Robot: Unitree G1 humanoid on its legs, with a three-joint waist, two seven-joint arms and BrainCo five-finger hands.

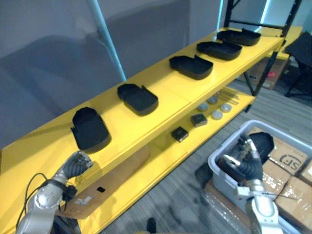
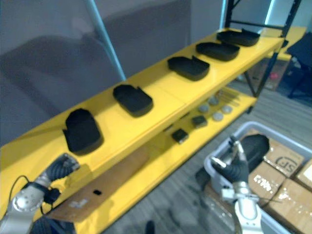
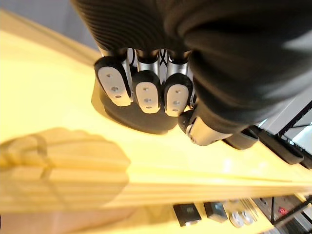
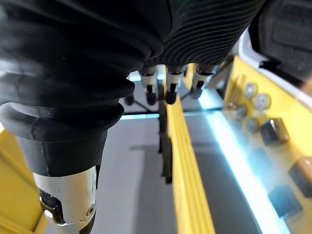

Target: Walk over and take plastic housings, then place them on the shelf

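Housings, five of them, black and tray-like, sit in a row along the top of the yellow shelf, spaced apart and running away from me to the far end. A sixth housing lies in the grey bin on the floor at my right. My left hand is at the shelf's front edge, just below the nearest housing and not touching it. The forearm rises from the lower left and the fingers are curled into a fist with nothing inside. In the left wrist view that housing rests flat on the yellow board just past the fingertips. My right hand is raised over the bin beside the sixth housing, with the forearm nearly upright, the fingers loosely extended and the thumb out to one side. I see nothing held in it. I cannot tell whether it touches the housing. On the lower shelf board lie two small dark blocks, a few grey discs and some thin rods further along. A brown cardboard sheet lies on the near end of that board. Cardboard boxes are packed inside the bin.
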